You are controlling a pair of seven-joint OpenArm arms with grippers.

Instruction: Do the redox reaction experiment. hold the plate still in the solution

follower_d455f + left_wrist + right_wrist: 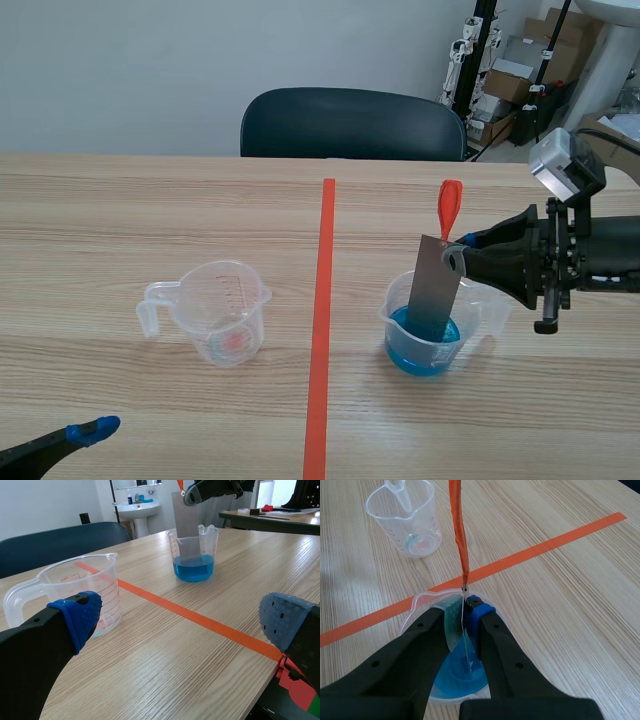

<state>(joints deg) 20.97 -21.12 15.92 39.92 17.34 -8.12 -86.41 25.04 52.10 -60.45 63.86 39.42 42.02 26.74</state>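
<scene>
- In the scene view we are looking from the robot's edge of the table (pixel 100 220) toward its far edge, from above and well back, taking in its whole width.
- In the left wrist view we are sitting low by the near left corner, facing across toward the right side, with the empty cup (pixel 85 590) near and the cup of blue solution (pixel 194 555) well away.
- In the right wrist view we are looking steeply down, very near, into that same cup.
- All three views are sharing both cups, the plate (pixel 436 290) and the tape line (pixel 322 330).

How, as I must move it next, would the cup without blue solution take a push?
Probably light: the measuring cup is thin clear plastic. With almost nothing inside, it would likely slide or tip. Its walls may flex if squeezed.
</scene>
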